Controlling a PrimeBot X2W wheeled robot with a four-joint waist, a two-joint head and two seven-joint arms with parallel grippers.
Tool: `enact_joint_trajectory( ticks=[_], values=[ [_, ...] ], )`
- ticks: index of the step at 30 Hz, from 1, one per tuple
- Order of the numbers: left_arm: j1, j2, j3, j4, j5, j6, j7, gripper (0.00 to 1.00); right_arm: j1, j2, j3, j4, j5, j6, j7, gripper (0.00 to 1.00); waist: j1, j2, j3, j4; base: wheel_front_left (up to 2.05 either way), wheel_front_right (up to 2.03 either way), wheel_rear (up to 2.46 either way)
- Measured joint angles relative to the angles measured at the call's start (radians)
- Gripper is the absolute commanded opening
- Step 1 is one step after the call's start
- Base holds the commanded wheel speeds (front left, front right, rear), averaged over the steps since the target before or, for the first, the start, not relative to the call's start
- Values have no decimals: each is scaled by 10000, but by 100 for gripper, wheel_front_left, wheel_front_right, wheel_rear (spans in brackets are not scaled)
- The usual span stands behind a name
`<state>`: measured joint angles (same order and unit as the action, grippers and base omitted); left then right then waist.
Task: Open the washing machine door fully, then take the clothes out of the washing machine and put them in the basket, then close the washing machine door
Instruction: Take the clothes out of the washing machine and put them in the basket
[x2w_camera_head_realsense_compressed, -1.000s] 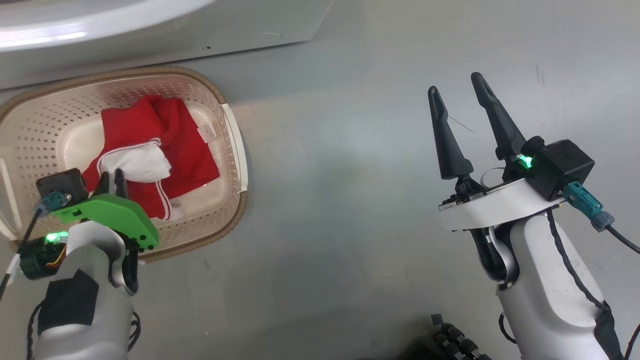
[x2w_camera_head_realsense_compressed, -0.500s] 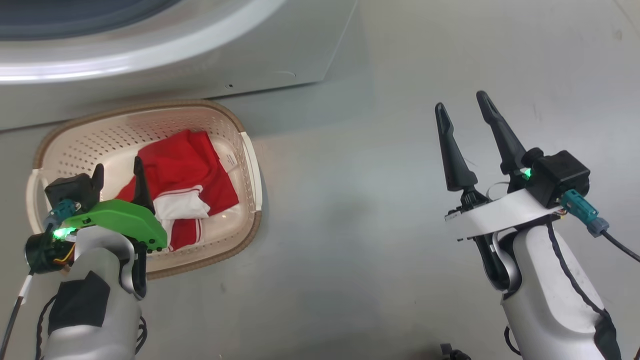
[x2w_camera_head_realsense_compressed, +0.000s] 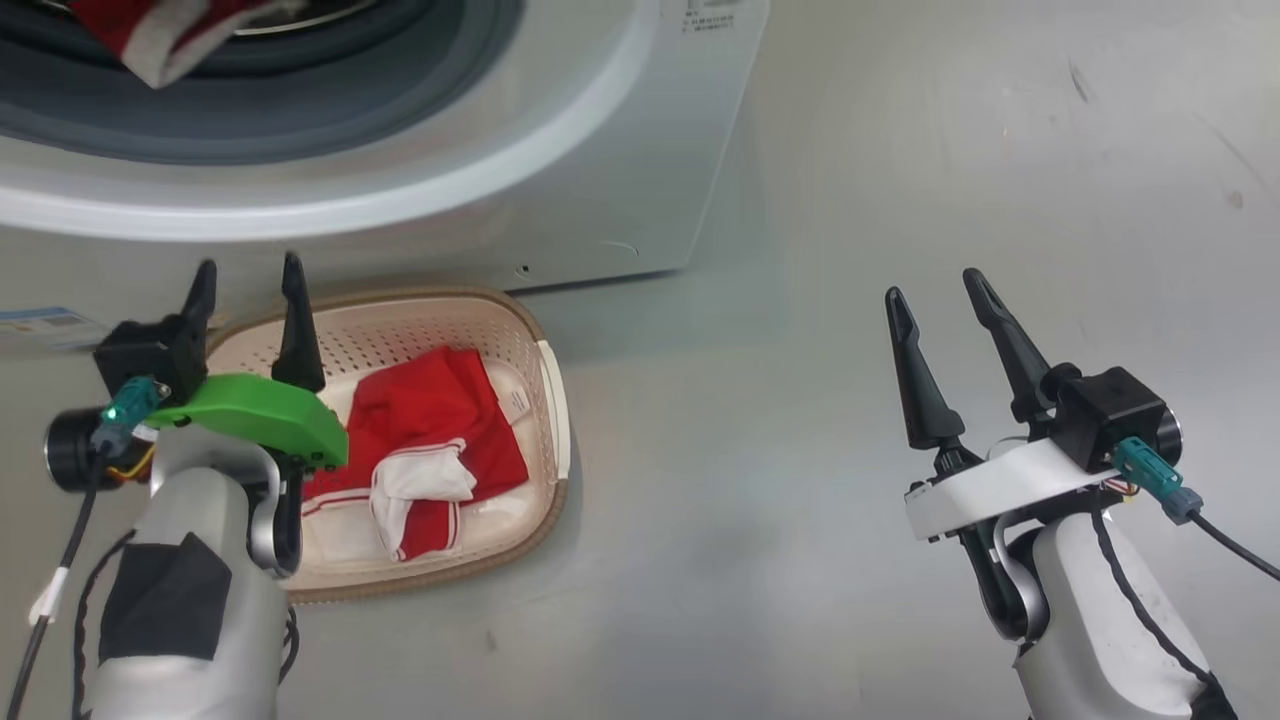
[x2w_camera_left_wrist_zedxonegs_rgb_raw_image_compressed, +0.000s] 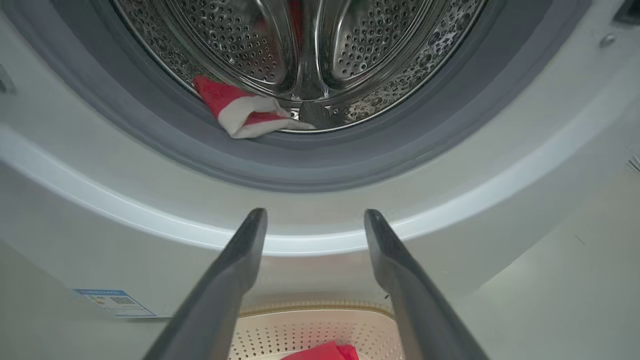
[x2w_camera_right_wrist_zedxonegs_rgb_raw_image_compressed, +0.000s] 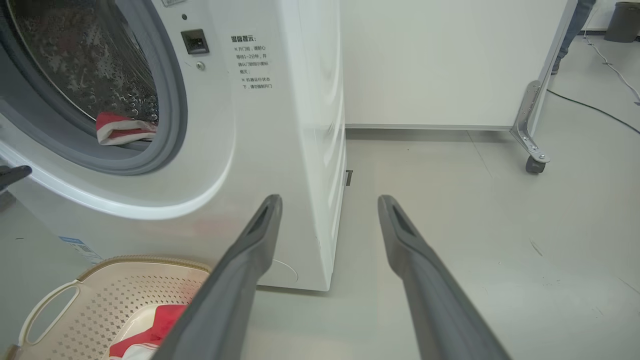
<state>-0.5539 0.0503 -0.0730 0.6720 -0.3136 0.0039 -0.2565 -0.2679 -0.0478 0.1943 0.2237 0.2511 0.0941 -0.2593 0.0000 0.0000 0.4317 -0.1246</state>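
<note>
Left claw (x2w_camera_head_realsense_compressed: 250, 265): fingers spread wide, empty, raised over the far rim of the basket (x2w_camera_head_realsense_compressed: 440, 293); a second ago they were about half open, down among the fabric. Red-and-white garment (x2w_camera_head_realsense_compressed: 430, 420): lying loose in the basket, released. Second garment (x2w_camera_head_realsense_compressed: 150, 30): at the drum mouth of the washing machine (x2w_camera_head_realsense_compressed: 560, 180). Right claw (x2w_camera_head_realsense_compressed: 932, 285): wide open, empty, above the floor (x2w_camera_head_realsense_compressed: 780, 420), as before.

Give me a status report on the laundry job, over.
Left gripper and right gripper open, empty. One red garment in basket; second garment at washing machine drum lip. Nothing blocking the opening.
</note>
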Motion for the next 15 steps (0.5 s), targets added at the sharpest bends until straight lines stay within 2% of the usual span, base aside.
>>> enact_joint_trajectory(
  ticks=[5, 15],
  values=[
    [208, -2, 82, -1346, 257, 12, 0, 100, 234, 0, -117, 33, -2, -12, 0, 100, 0, 0, -582, 205, 0, 0, 0],
    [1294, -29, 52, -3068, 535, 13, -2, 100, 744, 4, -211, 35, -31, -90, 0, 100, 0, 0, -1551, 600, 0, 0, 0]
  ],
)
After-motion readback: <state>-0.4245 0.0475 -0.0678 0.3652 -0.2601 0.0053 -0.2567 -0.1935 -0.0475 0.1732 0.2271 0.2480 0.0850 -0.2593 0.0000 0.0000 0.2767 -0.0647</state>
